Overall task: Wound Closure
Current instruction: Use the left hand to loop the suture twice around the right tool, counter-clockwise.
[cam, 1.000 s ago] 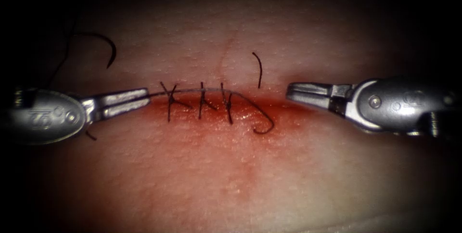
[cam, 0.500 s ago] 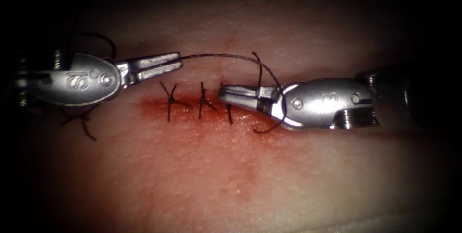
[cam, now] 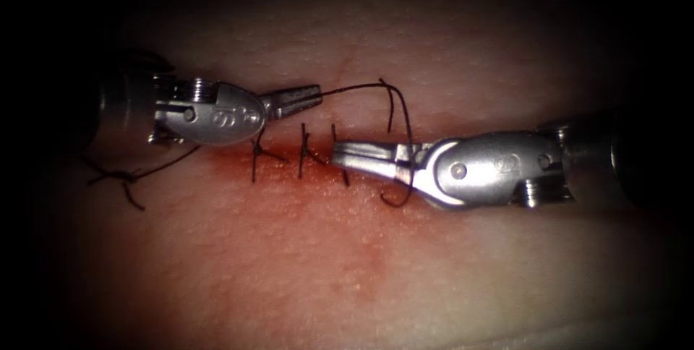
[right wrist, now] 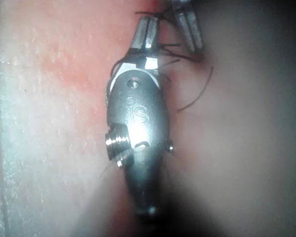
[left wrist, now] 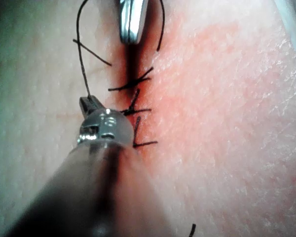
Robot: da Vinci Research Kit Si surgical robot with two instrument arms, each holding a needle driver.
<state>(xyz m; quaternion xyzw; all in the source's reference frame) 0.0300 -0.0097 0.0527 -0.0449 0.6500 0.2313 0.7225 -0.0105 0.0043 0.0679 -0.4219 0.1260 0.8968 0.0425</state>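
left tool level, clamped on thread | right tool level over cut, thread looped round, jaws closed, empty

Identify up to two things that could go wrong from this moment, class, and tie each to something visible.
1. The left tool grips the thread, which loops around the right tool; the loop could slide off its jaws.
2. The right tool's tip lies on the stitches along the cut; it might snag one. No needle is held.

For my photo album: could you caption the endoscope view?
Left pincer holds thread looping over right pincer above stitched tissue.
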